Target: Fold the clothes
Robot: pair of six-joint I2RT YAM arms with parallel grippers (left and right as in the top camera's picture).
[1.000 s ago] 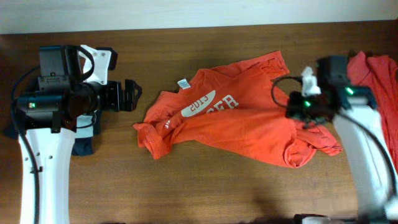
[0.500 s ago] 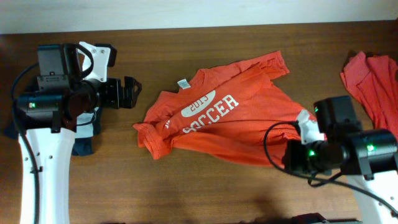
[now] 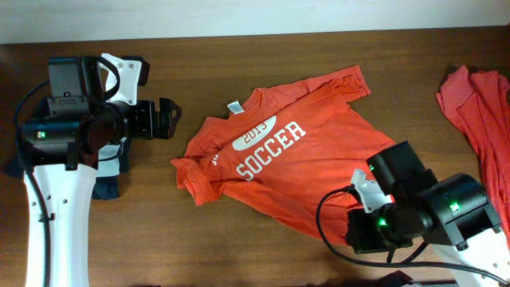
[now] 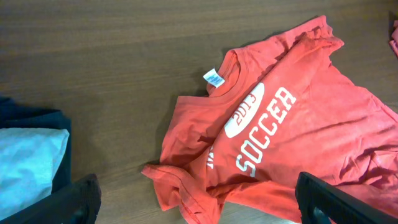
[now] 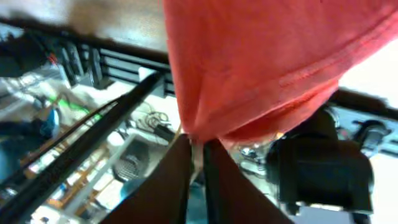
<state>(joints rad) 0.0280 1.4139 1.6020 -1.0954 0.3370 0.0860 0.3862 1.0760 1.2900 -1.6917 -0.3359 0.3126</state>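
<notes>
Orange-red T-shirt [image 3: 295, 163] spread at centre of bench [image 3: 239, 64], "SOCCER" print facing up.
Right end effector [image 5: 194, 144], at the near right, is clenched on a bunched edge of the T-shirt, with the cloth drawn to a point between its fingers. Left end effector [image 3: 166, 119] is released, jaws wide, just left of the T-shirt and apart from it. A second orange-red shirt [image 3: 478, 104] lies at the far right. A folded navy garment [image 4: 31, 118] and a pale grey garment [image 4: 25, 162] lie at the left.
</notes>
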